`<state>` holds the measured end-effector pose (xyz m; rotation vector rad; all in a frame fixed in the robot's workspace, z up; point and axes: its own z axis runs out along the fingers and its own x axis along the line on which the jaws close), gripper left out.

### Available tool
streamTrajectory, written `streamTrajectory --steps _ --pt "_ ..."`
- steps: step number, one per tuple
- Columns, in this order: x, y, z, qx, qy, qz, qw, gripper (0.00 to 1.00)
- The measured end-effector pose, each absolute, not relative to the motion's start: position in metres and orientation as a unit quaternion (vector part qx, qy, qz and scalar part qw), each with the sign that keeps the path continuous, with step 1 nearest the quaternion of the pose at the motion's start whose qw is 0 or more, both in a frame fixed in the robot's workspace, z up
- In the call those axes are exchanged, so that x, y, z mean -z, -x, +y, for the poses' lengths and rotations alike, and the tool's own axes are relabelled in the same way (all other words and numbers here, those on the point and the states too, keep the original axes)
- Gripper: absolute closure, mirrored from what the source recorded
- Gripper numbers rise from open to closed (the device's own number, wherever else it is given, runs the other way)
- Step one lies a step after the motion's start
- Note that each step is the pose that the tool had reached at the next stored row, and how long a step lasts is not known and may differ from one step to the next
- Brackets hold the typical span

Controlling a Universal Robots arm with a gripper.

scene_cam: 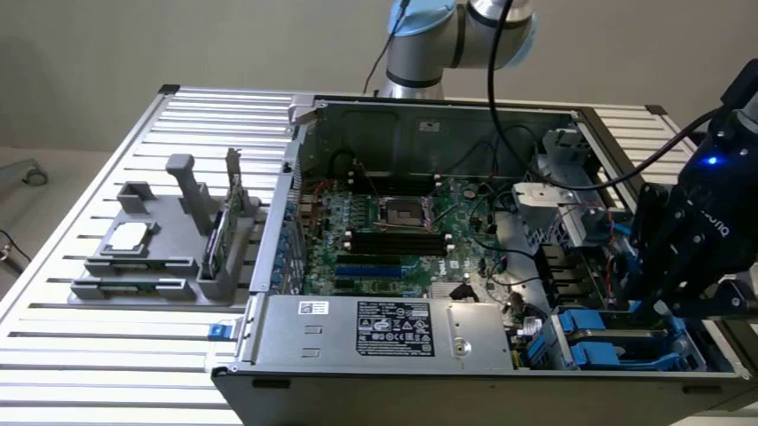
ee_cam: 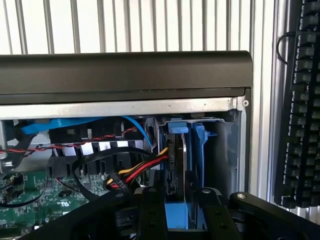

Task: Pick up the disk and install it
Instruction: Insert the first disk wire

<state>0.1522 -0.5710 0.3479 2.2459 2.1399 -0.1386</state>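
Observation:
The disk (ee_cam: 176, 150), a grey drive in a bright blue carrier, stands on edge inside the drive bay (scene_cam: 604, 348) at the front corner of the open computer case (scene_cam: 355, 342), on the exterior view's right. My gripper (ee_cam: 181, 194) reaches down over that bay (scene_cam: 661, 306). Its two black fingers (ee_cam: 152, 210) straddle the disk's top edge, one on each side, and a narrow gap shows between the far finger and the carrier. The lower part of the disk is hidden in the bay.
Red, yellow and black cables (ee_cam: 135, 172) and a blue cable (ee_cam: 60, 125) run beside the bay. The motherboard (scene_cam: 391, 235) and power supply (scene_cam: 391, 327) fill the case. A grey fixture (scene_cam: 154, 266) on the slatted table holds a chip (scene_cam: 128, 238) and a green card (scene_cam: 219, 232). A keyboard (ee_cam: 300, 100) lies outside the case.

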Motion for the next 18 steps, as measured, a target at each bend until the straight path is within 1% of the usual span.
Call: streamTrajectory --steps 10,18 --pt "-0.360 -0.152 -0.573 0.059 -0.722 0.689 0.005 0.69" --pt "-0.366 -0.152 -0.574 0.068 -0.722 0.689 0.000 0.69"
